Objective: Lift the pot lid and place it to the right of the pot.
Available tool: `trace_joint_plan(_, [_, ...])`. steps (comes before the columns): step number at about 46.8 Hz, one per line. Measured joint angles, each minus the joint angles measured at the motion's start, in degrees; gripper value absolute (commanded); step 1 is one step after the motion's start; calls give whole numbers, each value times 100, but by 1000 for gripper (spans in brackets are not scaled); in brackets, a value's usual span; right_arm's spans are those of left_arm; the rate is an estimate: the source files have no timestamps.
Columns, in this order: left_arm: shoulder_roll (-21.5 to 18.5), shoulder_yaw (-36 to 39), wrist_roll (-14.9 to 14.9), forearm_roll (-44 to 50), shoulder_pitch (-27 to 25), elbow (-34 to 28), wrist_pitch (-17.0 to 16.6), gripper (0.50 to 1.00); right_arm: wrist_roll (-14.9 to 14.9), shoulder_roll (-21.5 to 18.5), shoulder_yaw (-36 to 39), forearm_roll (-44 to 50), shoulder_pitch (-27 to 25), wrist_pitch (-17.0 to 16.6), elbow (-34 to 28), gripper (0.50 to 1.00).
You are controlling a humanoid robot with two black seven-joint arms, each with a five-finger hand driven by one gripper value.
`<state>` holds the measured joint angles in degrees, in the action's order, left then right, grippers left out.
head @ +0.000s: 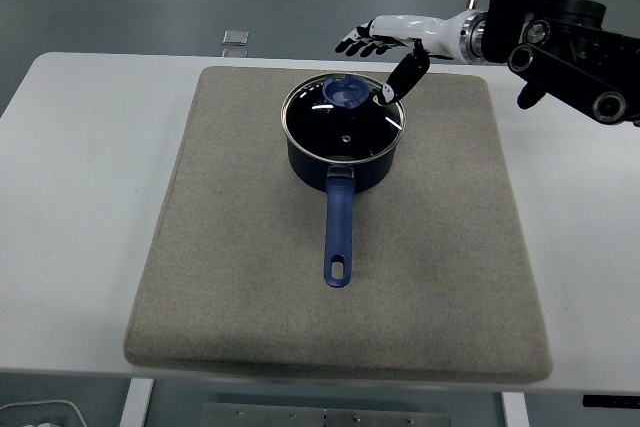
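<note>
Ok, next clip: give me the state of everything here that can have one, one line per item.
Dark blue saucepan: upright on the grey felt mat, long handle pointing toward the near edge.
Glass pot lid with blue knob: closed, seated on the pan, not lifted.
Right white-and-black robot hand: open, fingers spread, holding nothing, above the lid's far right rim.
Small silver object beyond the mat: just past the white table's far edge.
Left hand: not in view.

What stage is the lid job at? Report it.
Nothing placed yet: the round glass pot lid sits on the dark blue saucepan. In hand: the right robot hand hovers open above its blue knob. Left: grasping, lifting, setting down on the beige mat.
</note>
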<state>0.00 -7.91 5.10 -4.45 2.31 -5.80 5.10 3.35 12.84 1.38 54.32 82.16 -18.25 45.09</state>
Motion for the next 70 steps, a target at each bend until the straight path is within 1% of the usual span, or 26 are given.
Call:
trace_joint_plan(8, [0, 0, 0, 0, 0, 0, 0, 1000, -1, -132, -33, 27, 11, -11, -1, 911])
trace_joint_plan(19, [0, 0, 0, -2, 3, 0, 0, 1000, -1, -155, -24, 35, 71, -6, -1, 901])
trace_joint_plan(22, [0, 0, 0, -3, 3, 0, 0, 1000, -1, -202, -24, 36, 73, 1, 0, 891])
trace_joint_plan(25, [0, 0, 1, -3, 5, 0, 0, 1000, -1, -231, -24, 35, 73, 5, 0, 862])
trace_joint_plan(27, [0, 0, 0, -2, 2, 0, 0, 1000, -1, -238, -24, 36, 73, 5, 0, 832])
trace_joint_plan(31, [0, 0, 0, -2, -2, 0, 0, 1000, -1, -268, -21, 35, 73, 4, -2, 799])
trace_joint_plan(34, [0, 0, 0, -2, 1, 0, 0, 1000, -1, -294, -21, 41, 72, 2, 0, 791])
trace_joint_plan(37, [0, 0, 0, -2, 0, 0, 0, 1000, -1, -309, -25, 44, 71, 2, 1, 766])
trace_joint_plan(42, [0, 0, 0, -2, 1, 0, 0, 1000, -1, -312, -100, 52, 62, 15, 0, 756])
trace_joint_plan(46, [0, 0, 0, -1, -1, 0, 0, 1000, -1, -310, -150, 96, 57, 23, 0, 727])
trace_joint_plan(49, [0, 0, 0, -1, -2, 0, 0, 1000, -1, -310, -155, 126, 48, 24, 0, 717])
trace_joint_plan(51, [0, 0, 0, -1, -2, 0, 0, 1000, -1, -310, -155, 135, 47, 24, 0, 699])
trace_joint_plan(55, [0, 0, 0, -2, 0, 0, 0, 1000, -1, -309, -155, 149, 49, 24, 0, 682])
trace_joint_plan(59, [0, 0, 0, -1, -1, 0, 0, 1000, -1, -305, -156, 150, 69, 22, 0, 656])
trace_joint_plan(64, [0, 0, 0, -1, -2, 0, 0, 1000, -1, -300, -156, 150, 88, 16, 1, 648])
trace_joint_plan(70, [0, 0, 0, 0, -1, 0, 0, 1000, -1, -297, -156, 150, 89, 15, 19, 595])
